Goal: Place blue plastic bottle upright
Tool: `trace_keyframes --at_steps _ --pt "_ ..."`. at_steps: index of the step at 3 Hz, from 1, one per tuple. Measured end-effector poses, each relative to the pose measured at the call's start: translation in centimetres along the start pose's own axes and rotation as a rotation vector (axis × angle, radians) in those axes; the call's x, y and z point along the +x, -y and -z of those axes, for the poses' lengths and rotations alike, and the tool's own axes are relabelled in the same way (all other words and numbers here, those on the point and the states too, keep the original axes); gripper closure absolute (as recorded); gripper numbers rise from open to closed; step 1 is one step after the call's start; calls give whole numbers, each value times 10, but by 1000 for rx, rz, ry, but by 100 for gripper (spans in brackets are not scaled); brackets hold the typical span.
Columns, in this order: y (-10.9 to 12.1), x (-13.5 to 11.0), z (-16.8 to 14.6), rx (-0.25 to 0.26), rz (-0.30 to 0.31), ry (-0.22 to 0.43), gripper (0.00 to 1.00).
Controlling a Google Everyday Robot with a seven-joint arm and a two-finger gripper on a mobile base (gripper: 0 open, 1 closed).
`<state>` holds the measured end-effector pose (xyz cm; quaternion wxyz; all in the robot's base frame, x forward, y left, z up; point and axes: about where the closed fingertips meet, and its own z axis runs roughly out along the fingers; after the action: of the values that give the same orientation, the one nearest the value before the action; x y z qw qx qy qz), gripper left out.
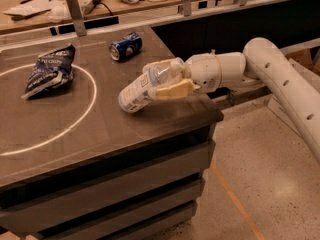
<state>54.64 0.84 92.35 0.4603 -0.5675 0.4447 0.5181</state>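
The blue plastic bottle (142,86) is a clear ribbed bottle with a white label. It lies tilted, its low end near the table top, right of the white circle. My gripper (167,79) reaches in from the right and is shut on the bottle's upper part, one cream finger (172,90) across its front. The white arm (280,79) extends off to the right. The bottle's cap end shows between the gripper's fingers.
A dark blue foil snack bag (50,71) lies inside the white circle (75,121) at left. A blue-and-white can (125,46) lies on its side at the back. The table's right edge (217,116) is just below the gripper. A cluttered bench stands behind.
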Motion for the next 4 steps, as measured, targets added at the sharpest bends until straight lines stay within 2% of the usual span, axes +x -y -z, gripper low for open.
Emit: trace_keyframes --at_steps 1,2,3,4 --pt "16 -9 -11 -30 -13 -47 100" --pt "42 -34 -20 -38 -9 -75 100" --pt "65 -59 -30 -76 -44 -115 100" --pt "74 -69 -32 -128 -198 -190 100"
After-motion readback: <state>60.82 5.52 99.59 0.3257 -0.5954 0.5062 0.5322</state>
